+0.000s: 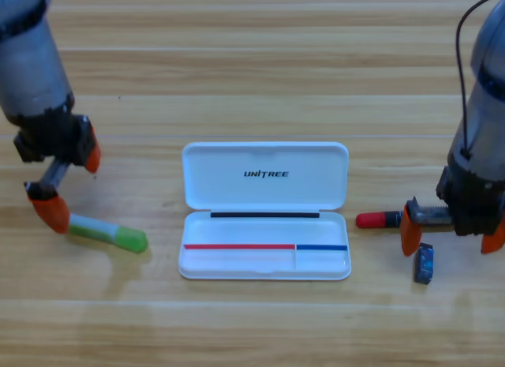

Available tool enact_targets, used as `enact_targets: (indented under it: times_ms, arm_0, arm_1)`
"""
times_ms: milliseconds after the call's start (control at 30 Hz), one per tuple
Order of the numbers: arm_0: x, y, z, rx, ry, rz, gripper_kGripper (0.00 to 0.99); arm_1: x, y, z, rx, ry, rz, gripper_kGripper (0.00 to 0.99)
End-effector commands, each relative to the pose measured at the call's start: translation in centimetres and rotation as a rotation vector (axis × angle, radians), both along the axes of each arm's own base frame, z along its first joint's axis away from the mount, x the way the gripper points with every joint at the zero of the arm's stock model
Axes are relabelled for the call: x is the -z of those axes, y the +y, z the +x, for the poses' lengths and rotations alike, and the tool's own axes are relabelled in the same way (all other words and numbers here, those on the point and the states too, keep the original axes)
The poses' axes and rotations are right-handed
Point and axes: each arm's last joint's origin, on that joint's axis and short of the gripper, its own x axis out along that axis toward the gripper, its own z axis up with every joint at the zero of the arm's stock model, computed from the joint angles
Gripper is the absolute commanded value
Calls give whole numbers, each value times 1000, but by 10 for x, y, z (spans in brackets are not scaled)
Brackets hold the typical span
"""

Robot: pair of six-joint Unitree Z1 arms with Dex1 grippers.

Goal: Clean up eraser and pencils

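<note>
Left hand [72,185]: released, at green pencil [108,233], counter left edge | Right hand [450,234]: released, over marker [379,219], eraser [424,264] beside | case [264,185]: open, centre

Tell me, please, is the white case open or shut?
Open: the white case lies with its lid folded back flat on the table, showing the inside.

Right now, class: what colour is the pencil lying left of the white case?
Bright green pencil with a pale end, seen in the high view.
</note>
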Motion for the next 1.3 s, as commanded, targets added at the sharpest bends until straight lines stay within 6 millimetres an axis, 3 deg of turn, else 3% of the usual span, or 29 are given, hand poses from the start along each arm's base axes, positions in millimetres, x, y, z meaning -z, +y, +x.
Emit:
enact_targets:
  times_ms: [33,433,500,533,667,867,933,1033,1100,1200,1300]
  arm_0:
    - [29,2,4,-31,77,6,990]
    - [44,4,-1,-28,95,2,989]
    - [46,4,-1,-29,96,3,989]
    - [46,4,-2,-29,96,3,989]
    - [49,4,-2,-27,99,3,989]
    - [51,4,-1,-29,102,1,989]
    - [51,4,-1,-29,103,0,989]
    - [51,4,-1,-29,98,-4,989]
    - [52,3,0,-28,91,-8,989]
    - [53,3,1,-30,86,-11,990]
    - [55,2,1,-31,74,-18,990]
  arm_1:
    - [46,-3,14,70,85,-65,922]
    - [73,5,22,88,91,-36,782]
    - [75,6,21,87,109,-26,684]
    - [76,6,21,89,115,-21,580]
    - [75,7,19,85,142,11,31]
    - [63,6,16,20,128,36,0]
    - [41,11,12,-192,112,52,0]
    - [-3,26,0,-695,48,52,0]
    - [-23,30,-10,-923,9,35,0]
    - [-37,35,-19,-1175,-37,53,0]
    - [-38,50,-18,-1328,-63,58,0]
